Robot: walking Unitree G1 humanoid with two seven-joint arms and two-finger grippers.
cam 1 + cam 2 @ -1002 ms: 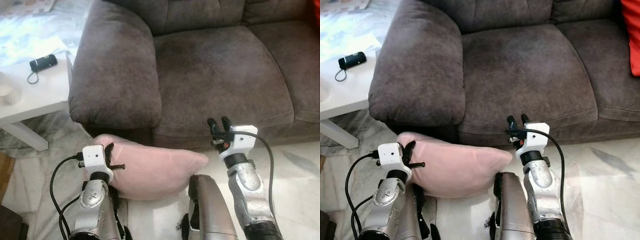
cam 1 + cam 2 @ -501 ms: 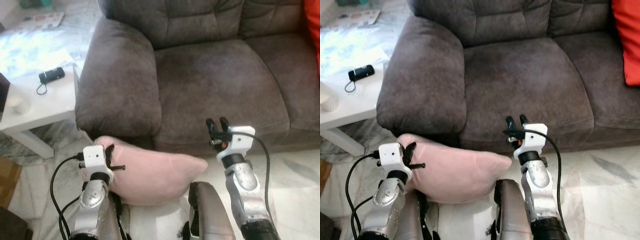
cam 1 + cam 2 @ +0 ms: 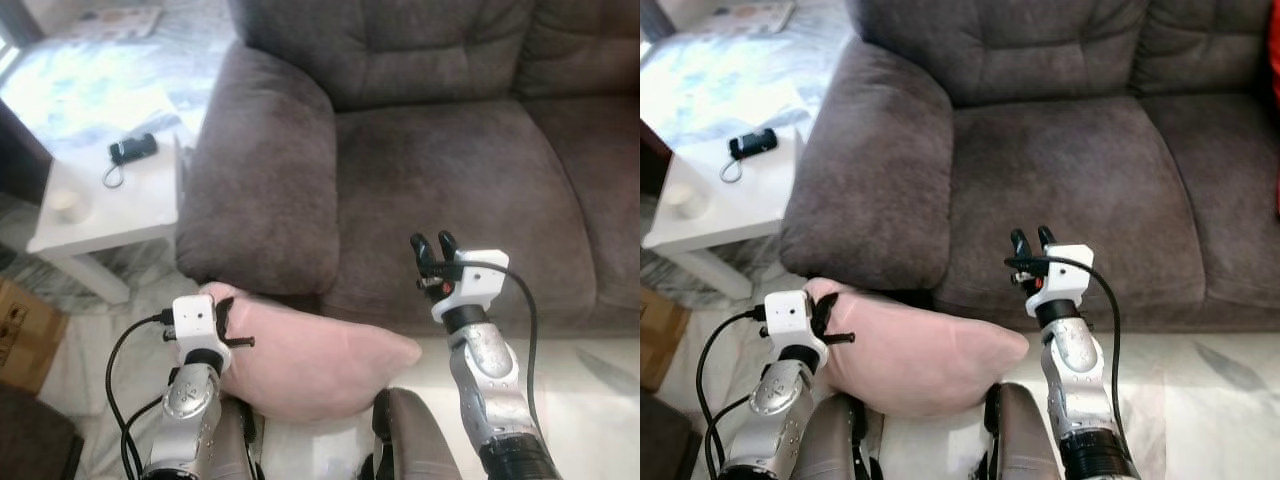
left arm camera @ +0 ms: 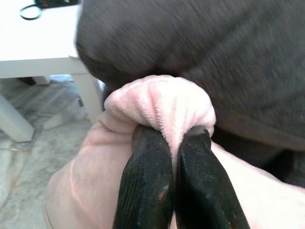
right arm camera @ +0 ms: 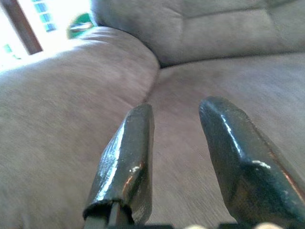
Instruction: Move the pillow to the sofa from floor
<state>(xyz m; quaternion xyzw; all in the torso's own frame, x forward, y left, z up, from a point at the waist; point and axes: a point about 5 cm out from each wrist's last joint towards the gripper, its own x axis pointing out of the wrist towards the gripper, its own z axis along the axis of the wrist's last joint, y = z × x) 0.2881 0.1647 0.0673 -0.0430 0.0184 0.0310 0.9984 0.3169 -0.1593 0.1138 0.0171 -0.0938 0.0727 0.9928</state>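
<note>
White side table (image 3: 120,205): black device (image 3: 133,149), small white cup (image 3: 66,201). Pale marble floor (image 3: 590,360).

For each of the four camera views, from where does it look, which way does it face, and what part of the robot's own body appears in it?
Left eye view: on the head, facing forward and down at the sofa, white side table and pink pillow; both silver arms show.
Right eye view: same head, same scene.
Left wrist view: looks along the left gripper, jaws shut on the pillow's corner.
Right wrist view: looks along the right gripper, jaws open, toward the sofa seat.
Shared: pillow and sofa armrest appear in the eye views and the left wrist view.
</note>
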